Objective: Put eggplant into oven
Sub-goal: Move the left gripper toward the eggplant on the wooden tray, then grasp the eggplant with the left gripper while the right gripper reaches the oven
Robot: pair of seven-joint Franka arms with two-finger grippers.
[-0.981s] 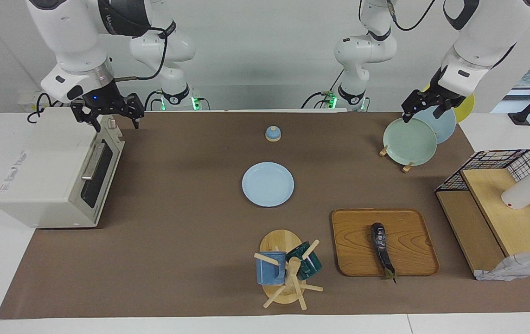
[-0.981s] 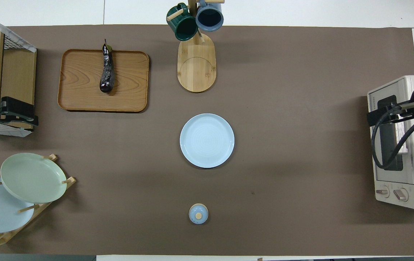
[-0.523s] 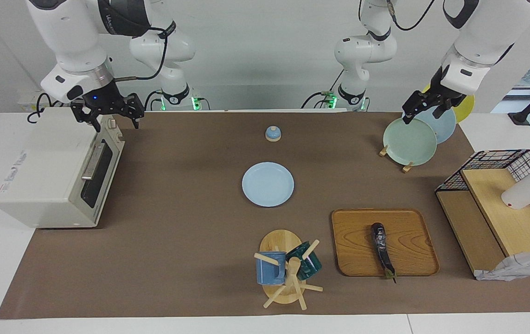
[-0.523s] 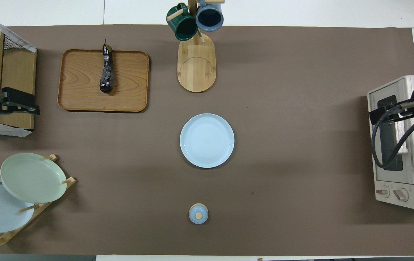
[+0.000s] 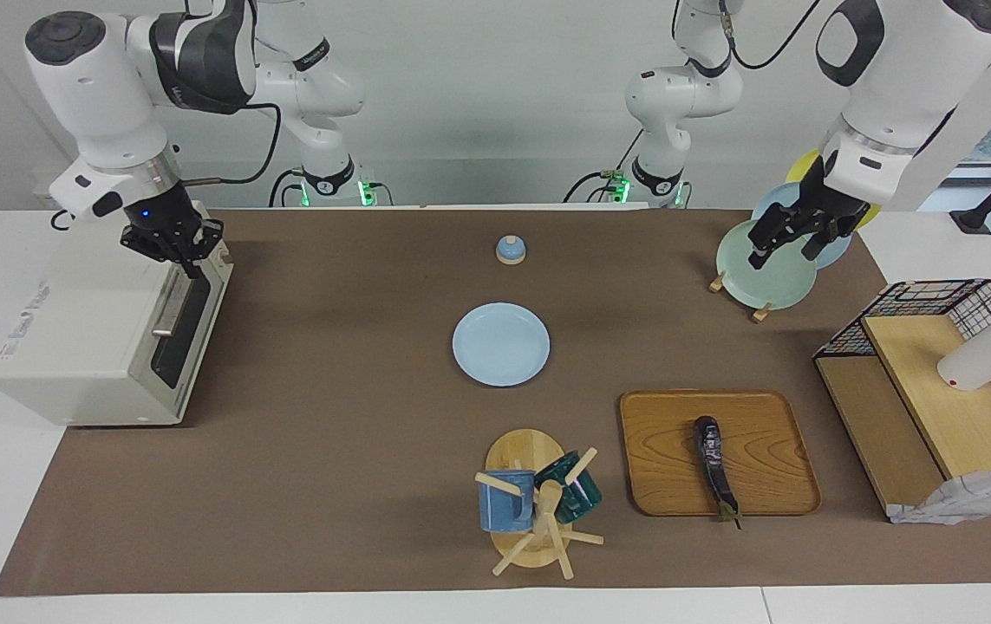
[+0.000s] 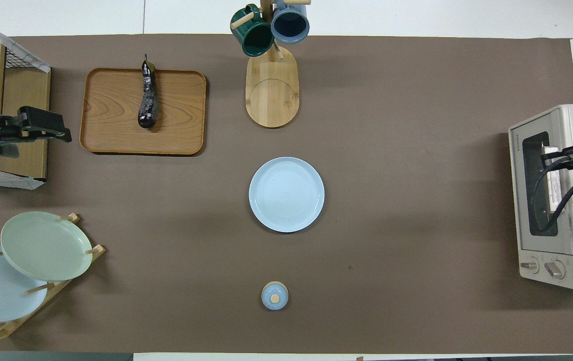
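- The right gripper (image 5: pixel 192 260), spread wide over the oven (image 5: pixel 105 329) a second ago, has drawn its fingers together and dropped to the top edge of the door; whether they pinch the handle I cannot tell.
- I judge this opens the task: the door looks to be closed, so it must swing down first.
- The left gripper (image 5: pixel 794 238), fingers apart, has moved off the dish rack (image 5: pixel 759 269) toward the wooden tray (image 5: pixel 668 451).
- It holds nothing and hangs well short of the eggplant (image 5: pixel 713 464).
- The eggplant lies along that tray, well apart from both grippers, at the left arm's end of the table.
- It is slender, glossy and dark, its stem tip poking over the tray's rim.
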